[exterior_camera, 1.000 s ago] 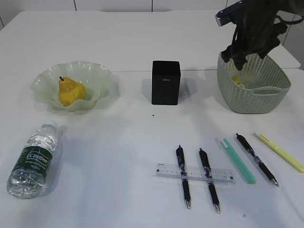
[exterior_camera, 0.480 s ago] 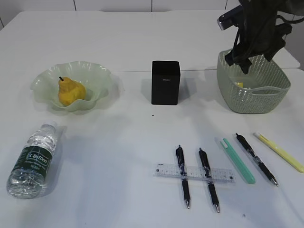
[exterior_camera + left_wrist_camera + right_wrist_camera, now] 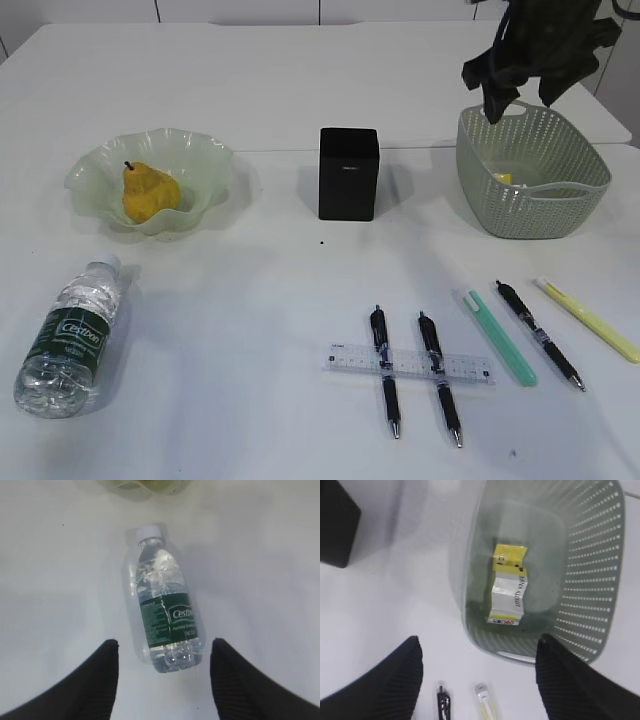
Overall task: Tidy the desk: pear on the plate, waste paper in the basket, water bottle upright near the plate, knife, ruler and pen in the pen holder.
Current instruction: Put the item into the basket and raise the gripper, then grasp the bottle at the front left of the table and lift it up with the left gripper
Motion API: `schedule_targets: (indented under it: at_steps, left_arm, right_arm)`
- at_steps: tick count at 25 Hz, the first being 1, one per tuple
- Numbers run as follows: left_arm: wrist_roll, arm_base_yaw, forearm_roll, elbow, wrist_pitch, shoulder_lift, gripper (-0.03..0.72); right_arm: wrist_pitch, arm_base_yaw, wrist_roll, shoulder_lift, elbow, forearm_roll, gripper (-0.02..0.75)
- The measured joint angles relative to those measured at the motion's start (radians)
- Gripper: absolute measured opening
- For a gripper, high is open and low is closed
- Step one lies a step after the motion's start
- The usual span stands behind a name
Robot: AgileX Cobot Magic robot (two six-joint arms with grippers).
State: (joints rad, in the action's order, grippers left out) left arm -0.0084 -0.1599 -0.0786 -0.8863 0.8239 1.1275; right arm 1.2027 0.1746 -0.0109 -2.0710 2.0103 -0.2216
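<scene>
A yellow pear [image 3: 148, 192] lies on the pale green wavy plate [image 3: 205, 160]. The water bottle [image 3: 72, 335] [image 3: 166, 615] lies on its side, and my left gripper [image 3: 163, 642] hovers open above its base end. Waste paper [image 3: 509, 594] [image 3: 503, 179] rests inside the green basket [image 3: 540, 215] [image 3: 590, 565]. My right gripper [image 3: 498, 100] [image 3: 477, 642] hangs open and empty above the basket's near-left rim. The black pen holder [image 3: 348, 173] [image 3: 335, 522] stands mid-table. A clear ruler [image 3: 410, 365] lies under two black pens [image 3: 385, 370]. A green knife [image 3: 498, 337] lies to their right.
Another black pen [image 3: 540, 335] and a yellow pen-like stick [image 3: 588, 319] lie at the front right, right of the green knife. The tips of that pen [image 3: 442, 700] and the yellow stick [image 3: 484, 700] show below the basket in the right wrist view.
My right gripper has risen out of the basket and moved up and slightly back. The waste paper stays inside. Everything else on the table is still.
</scene>
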Motion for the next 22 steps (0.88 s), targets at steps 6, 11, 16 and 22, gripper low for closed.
schedule_targets:
  at_steps: [6,11,16,22]
  left_arm:
    - [0.0,0.0,-0.002,0.0,0.067,0.0,0.412]
    - [0.0,0.0,-0.002,0.0,0.104,0.0,0.412]
    - [0.0,0.0,-0.002,0.0,0.137,0.0,0.412]
    - [0.0,0.0,-0.002,0.0,0.144,0.0,0.412]
  right_arm:
    - [0.03,-0.001,0.03,0.049,-0.014,0.105,0.52]
    - [0.031,-0.002,0.078,0.095,-0.126,0.176,0.501]
    - [0.031,-0.002,0.117,0.201,-0.319,0.215,0.468]
    - [0.025,-0.002,0.131,0.373,-0.561,0.239,0.462]
